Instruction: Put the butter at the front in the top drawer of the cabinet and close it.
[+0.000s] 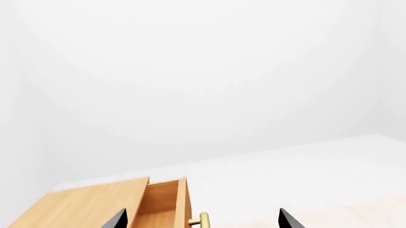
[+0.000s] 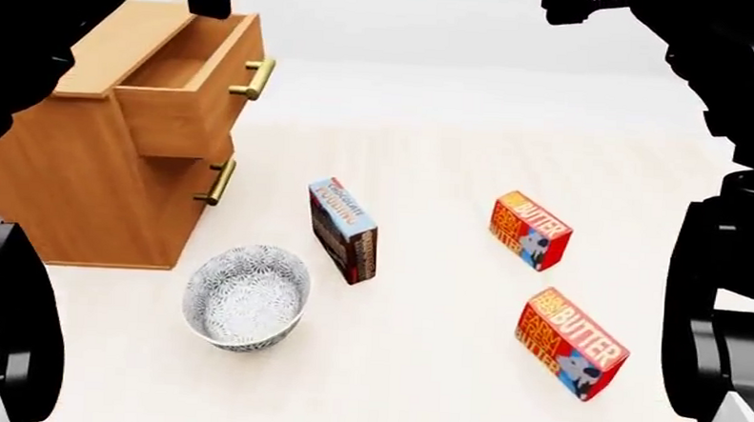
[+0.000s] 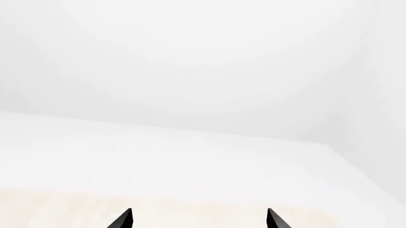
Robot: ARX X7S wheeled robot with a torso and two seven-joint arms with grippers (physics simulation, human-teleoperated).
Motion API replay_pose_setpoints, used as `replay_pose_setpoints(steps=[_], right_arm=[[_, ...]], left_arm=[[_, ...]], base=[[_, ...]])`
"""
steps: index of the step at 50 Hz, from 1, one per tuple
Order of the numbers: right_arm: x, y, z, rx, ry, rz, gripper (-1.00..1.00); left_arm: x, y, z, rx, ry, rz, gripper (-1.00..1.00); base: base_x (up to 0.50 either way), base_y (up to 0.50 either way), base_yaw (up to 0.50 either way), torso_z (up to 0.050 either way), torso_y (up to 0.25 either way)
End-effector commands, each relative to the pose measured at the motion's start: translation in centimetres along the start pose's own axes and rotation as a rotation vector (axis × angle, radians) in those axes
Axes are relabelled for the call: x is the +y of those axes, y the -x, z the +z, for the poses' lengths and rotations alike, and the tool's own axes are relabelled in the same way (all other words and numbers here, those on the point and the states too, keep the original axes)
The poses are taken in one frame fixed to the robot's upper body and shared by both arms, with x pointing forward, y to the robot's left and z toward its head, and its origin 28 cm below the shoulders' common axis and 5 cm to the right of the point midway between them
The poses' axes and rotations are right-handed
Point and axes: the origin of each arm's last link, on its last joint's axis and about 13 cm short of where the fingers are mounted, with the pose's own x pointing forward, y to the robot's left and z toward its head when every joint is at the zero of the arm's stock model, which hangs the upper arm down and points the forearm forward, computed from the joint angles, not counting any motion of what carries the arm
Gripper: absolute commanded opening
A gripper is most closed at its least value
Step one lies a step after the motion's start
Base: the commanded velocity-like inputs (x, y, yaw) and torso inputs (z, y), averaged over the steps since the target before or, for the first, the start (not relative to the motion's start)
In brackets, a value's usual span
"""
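Note:
Two red butter boxes lie on the pale floor at the right of the head view. The butter at the front (image 2: 572, 343) is the nearer one; its twin (image 2: 531, 229) lies farther back. The cabinet (image 2: 85, 189) stands at the left, and its top drawer (image 2: 185, 83) is pulled out, with an empty-looking inside and a brass handle (image 2: 258, 77). My left gripper (image 1: 203, 221) is open, raised above the drawer (image 1: 159, 204), whose handle (image 1: 204, 220) shows between the fingertips. My right gripper (image 3: 198, 219) is open over bare floor, well away from both boxes.
A blue-topped pudding box (image 2: 343, 230) stands upright mid-floor. A patterned bowl (image 2: 246, 296) sits in front of the cabinet. The lower drawer (image 2: 161, 197) is shut. My black arms fill both side edges of the head view.

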Motion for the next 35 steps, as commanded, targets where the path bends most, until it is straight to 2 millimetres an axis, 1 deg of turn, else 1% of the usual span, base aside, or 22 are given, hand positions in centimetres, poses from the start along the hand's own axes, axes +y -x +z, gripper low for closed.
replay_pose_setpoints(steps=[1,35], right_arm=[[-0.04,-0.02,-0.14,0.009,-0.006,0.000,1.00],[-0.17,0.01,-0.68,0.026,-0.016,-0.001,1.00]], left_arm=[[0.00,0.00,0.00,-0.002,-0.001,-0.001,1.00],[0.02,0.00,0.02,0.006,-0.014,-0.016,1.00]], base=[[0.28,0.00,0.00,0.000,0.000],[0.28,0.00,0.00,0.000,0.001]])
